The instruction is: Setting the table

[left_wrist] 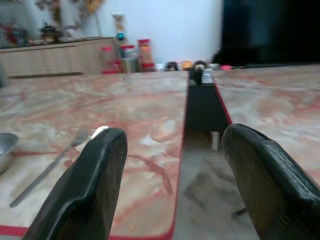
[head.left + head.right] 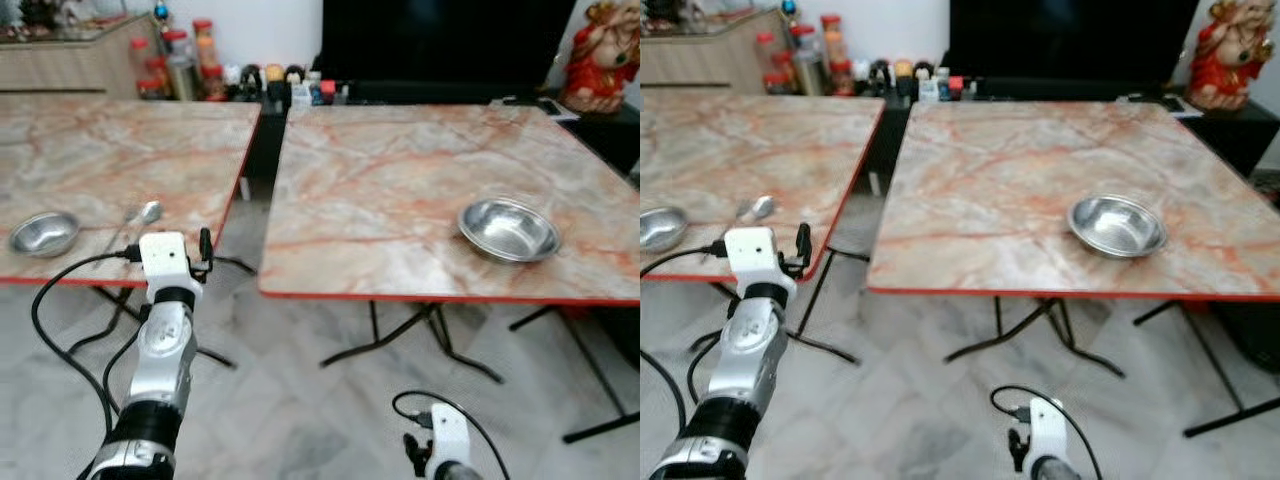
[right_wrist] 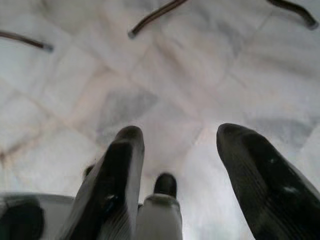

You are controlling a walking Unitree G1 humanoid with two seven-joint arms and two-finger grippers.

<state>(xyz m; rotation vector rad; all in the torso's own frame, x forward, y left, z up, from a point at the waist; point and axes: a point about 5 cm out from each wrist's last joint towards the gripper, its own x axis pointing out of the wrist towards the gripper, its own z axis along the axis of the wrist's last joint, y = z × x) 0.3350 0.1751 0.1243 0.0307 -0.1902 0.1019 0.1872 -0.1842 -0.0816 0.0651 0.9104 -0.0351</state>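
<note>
Two marble-topped tables with red edges stand side by side. The left table (image 2: 110, 150) carries a small steel bowl (image 2: 45, 232) and a spoon (image 2: 135, 222) near its front edge. A larger steel bowl (image 2: 508, 229) sits on the right table (image 2: 400, 190). My left gripper (image 1: 172, 137) is raised at the left table's front right corner, open and holding nothing, with the spoon (image 1: 55, 160) just ahead of it. My right gripper (image 3: 179, 135) hangs low over the floor, open and holding nothing; its arm (image 2: 445, 440) shows at the bottom of the eye view.
A narrow gap (image 2: 250, 190) separates the tables, with black folding legs (image 2: 430, 335) beneath. Jars and bottles (image 2: 180, 60) line the back wall beside a large black screen (image 2: 440, 40). A red figurine (image 2: 605, 55) stands back right. A black cable (image 2: 60, 320) loops off my left arm.
</note>
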